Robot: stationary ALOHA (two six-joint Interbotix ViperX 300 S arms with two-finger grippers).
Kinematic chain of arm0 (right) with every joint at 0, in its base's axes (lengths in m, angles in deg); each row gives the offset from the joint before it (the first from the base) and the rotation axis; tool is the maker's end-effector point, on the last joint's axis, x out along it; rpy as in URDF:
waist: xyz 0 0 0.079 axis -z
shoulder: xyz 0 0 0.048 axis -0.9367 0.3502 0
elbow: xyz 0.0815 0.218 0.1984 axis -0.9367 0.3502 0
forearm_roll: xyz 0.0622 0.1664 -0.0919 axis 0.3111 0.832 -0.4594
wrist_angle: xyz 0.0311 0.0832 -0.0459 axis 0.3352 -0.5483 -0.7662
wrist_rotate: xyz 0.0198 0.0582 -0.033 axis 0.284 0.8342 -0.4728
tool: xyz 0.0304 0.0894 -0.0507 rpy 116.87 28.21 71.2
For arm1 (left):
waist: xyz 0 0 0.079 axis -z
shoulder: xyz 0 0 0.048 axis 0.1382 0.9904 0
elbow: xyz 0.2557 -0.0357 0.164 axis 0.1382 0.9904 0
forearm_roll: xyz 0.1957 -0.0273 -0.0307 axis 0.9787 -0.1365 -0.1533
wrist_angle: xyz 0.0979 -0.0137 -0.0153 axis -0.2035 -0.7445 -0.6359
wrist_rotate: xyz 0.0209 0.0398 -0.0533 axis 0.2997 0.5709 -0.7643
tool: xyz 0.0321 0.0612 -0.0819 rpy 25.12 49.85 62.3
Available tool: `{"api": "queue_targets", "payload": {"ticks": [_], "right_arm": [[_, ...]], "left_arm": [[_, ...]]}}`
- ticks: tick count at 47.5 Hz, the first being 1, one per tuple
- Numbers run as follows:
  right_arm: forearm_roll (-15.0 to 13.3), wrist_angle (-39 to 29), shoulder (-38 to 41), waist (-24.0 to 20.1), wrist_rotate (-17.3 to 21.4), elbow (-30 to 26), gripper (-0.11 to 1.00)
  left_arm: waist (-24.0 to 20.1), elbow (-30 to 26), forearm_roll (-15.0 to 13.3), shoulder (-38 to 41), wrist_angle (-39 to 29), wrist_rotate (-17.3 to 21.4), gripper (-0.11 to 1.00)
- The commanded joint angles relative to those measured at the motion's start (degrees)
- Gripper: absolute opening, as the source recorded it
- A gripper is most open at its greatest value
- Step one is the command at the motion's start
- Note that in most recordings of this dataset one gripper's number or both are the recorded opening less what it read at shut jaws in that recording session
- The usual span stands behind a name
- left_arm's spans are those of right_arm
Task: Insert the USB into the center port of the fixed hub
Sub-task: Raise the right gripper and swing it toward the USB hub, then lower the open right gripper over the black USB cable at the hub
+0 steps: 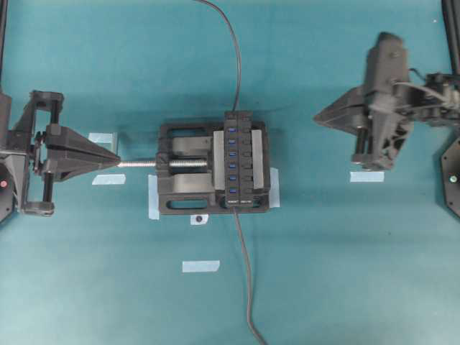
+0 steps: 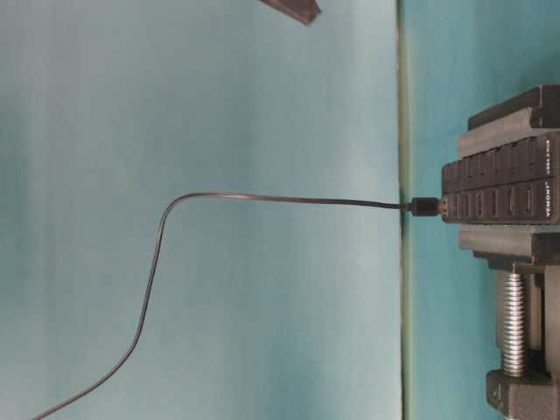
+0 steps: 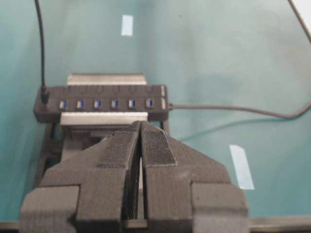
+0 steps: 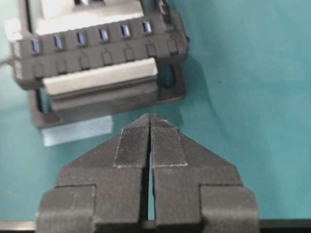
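— What do the arms look like from above?
— Both are matte black. The left gripper (image 1: 108, 159) ends in a long wedge, with a boxy open frame behind it. The right gripper (image 1: 323, 115) has the same wedge, with thin dark cables looping behind its housing.
— And up close?
— The left fingers (image 3: 158, 148) carry finely ribbed dark pads on blocky, layered black bodies. The right fingers (image 4: 167, 145) match them: ribbed rectangular pads, angled shoulders, square blocks at the base.

Bare table (image 1: 345, 273) flanks the fixed hub (image 1: 237, 162) — cable (image 1: 248, 287) crosses below.
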Motion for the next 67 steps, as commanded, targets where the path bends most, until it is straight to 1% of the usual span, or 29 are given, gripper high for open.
{"api": "queue_targets", "payload": {"ticks": [1, 10, 15, 23, 39, 67], "right_arm": [[-0.53, 0.44, 1.76, 0.26, 0.26, -2.46, -0.02], [-1.41, 1.41, 6.06, 0.62, 0.18, -4.57, -0.02], [-2.64, 3.34, 8.35, 0.70, 0.18, -5.27, -0.02], [-3.16, 4.04, 11.95, 1.41, 0.18, -6.86, -0.02], [-3.16, 4.04, 17.75, 1.85, 0.09, -10.20, -0.02], [-3.16, 4.31, 22.15, 2.11, 0.00, -13.71, -0.02]], "left_arm": [[0.18, -1.67, 0.00, 0.09, 0.26, 0.09, 0.00], [0.26, -1.58, 0.09, 0.18, -0.26, 0.09, 0.00], [0.26, -1.93, 0.09, 0.18, -2.02, 0.09, 0.00], [0.44, -2.29, 0.09, 0.09, -3.78, 0.09, 0.00], [0.53, -2.02, 0.09, 0.09, -3.87, 0.00, 0.00], [0.70, -2.29, 0.09, 1.76, -3.78, 0.00, 0.00]]}}
